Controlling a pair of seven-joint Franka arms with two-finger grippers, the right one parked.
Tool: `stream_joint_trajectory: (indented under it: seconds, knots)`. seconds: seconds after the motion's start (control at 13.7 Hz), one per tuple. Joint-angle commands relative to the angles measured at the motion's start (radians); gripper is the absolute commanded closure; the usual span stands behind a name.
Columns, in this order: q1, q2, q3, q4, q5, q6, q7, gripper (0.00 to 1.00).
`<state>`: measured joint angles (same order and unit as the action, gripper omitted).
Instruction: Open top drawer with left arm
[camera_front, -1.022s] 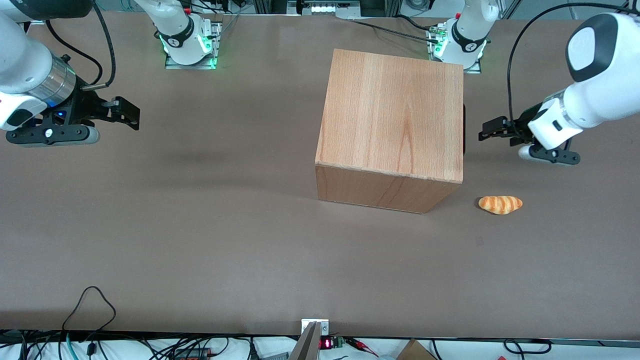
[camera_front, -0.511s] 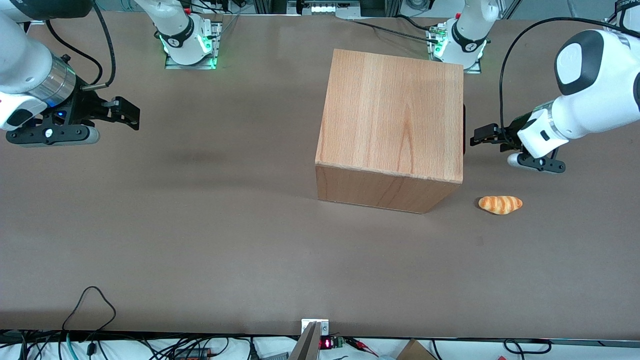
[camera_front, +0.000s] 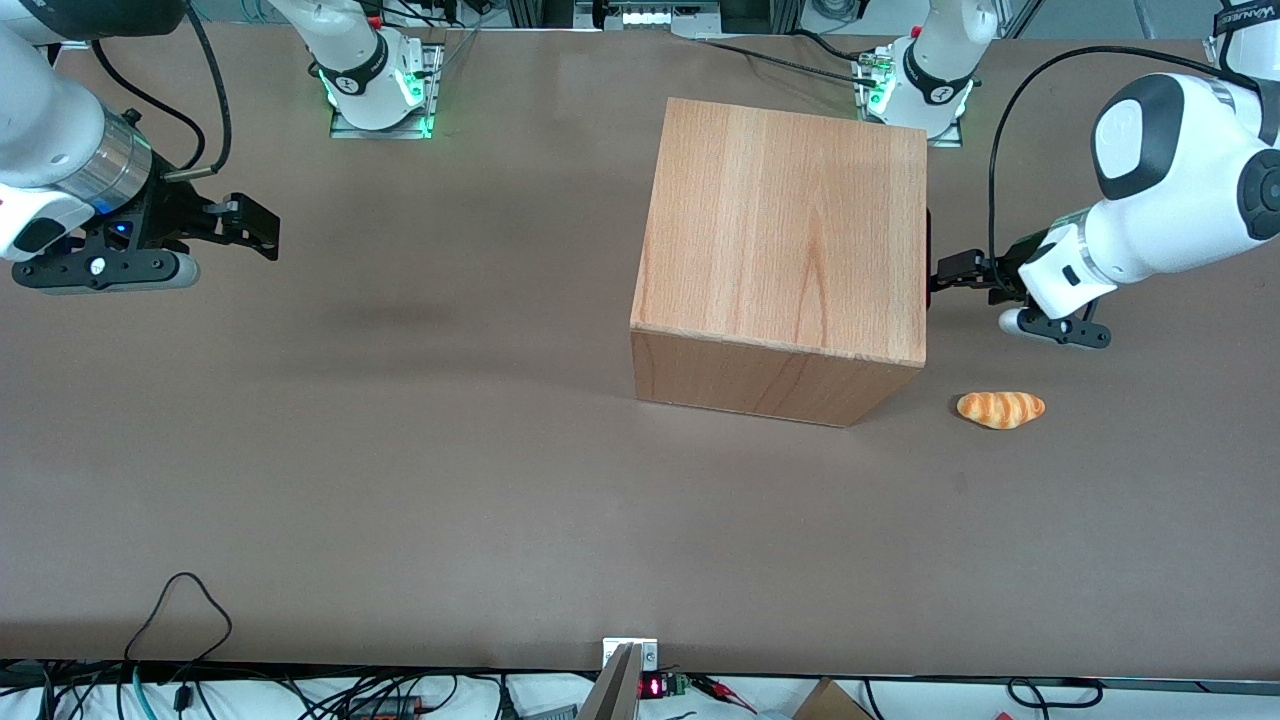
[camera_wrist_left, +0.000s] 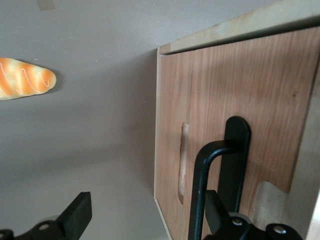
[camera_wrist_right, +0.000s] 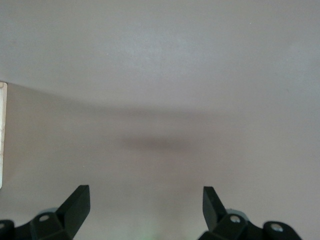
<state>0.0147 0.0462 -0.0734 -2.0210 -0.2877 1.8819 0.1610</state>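
The wooden cabinet (camera_front: 785, 250) stands on the table with its drawer front facing the working arm's end. The top drawer (camera_wrist_left: 240, 100) shows in the left wrist view as a wood panel, pushed in, with a black bar handle (camera_wrist_left: 200, 190). From the front camera only a black sliver of that handle (camera_front: 929, 258) shows past the cabinet's right edge. My left gripper (camera_front: 942, 275) is level with the handle and right against the drawer front. It is open (camera_wrist_left: 147, 212): the bar stands between the two fingers, close to one finger (camera_wrist_left: 216, 207), while the other finger (camera_wrist_left: 77, 215) is out over the table.
An orange striped bread roll (camera_front: 1001, 409) lies on the brown table (camera_front: 400, 450) nearer the front camera than the gripper, beside the cabinet's corner; the roll (camera_wrist_left: 22, 77) also shows from the wrist. Cables and arm bases line the table's edges.
The left arm has moved in toward the cabinet, bringing the open gripper from a gap away up to the drawer handle. The cabinet and roll have not moved.
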Motion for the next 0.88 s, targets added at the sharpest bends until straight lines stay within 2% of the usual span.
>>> stream_joint_trajectory:
  seconds: [0.0,0.8]
  knots:
    - [-0.004,-0.009,-0.003,-0.021,-0.033,0.016,0.032,0.0]
    - [0.021,0.008,0.004,-0.065,-0.018,0.059,0.086,0.0]
